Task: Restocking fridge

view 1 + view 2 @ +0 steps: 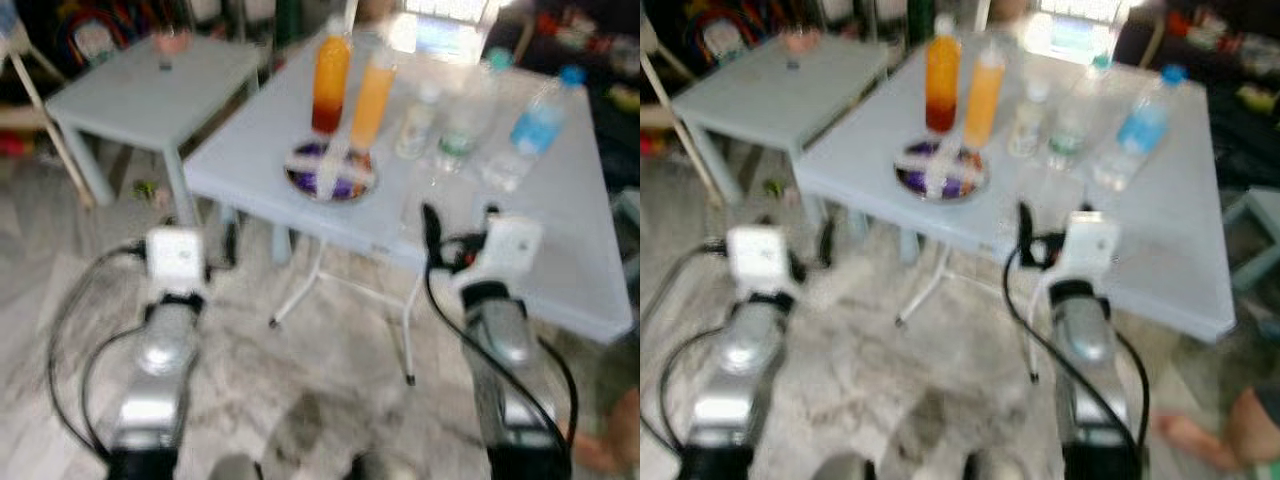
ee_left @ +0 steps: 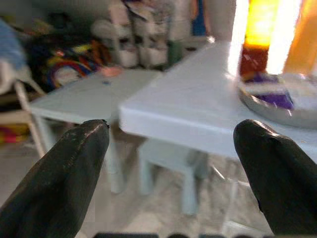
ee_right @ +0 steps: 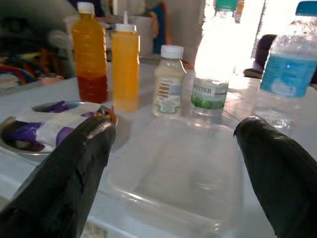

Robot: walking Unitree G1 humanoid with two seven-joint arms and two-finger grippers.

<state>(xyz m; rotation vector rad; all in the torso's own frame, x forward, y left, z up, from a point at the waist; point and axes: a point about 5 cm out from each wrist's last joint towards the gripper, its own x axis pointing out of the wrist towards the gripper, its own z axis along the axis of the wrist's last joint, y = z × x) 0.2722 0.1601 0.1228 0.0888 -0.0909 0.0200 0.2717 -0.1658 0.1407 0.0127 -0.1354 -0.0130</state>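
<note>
On the white table [image 1: 560,250] stand an orange-and-red juice bottle [image 1: 330,75], an orange squeeze bottle [image 1: 372,95], a small white-capped bottle [image 3: 170,82], a clear green-labelled water bottle [image 3: 212,84] and a blue-labelled water bottle [image 1: 535,125]. A metal bowl [image 1: 330,170] with purple-and-white wrapped items sits near the table's front edge. A clear plastic container [image 3: 183,173] lies just ahead of my right gripper [image 3: 176,124], which is open at the table edge with nothing between its fingers. My left gripper [image 2: 171,130] is open and empty, low beside the table's left corner.
A smaller white table [image 1: 150,90] stands to the left, with a small item on it. Clutter and a chair [image 1: 20,80] line the far left. A person's bare foot [image 1: 1200,435] rests on the marble floor at the lower right.
</note>
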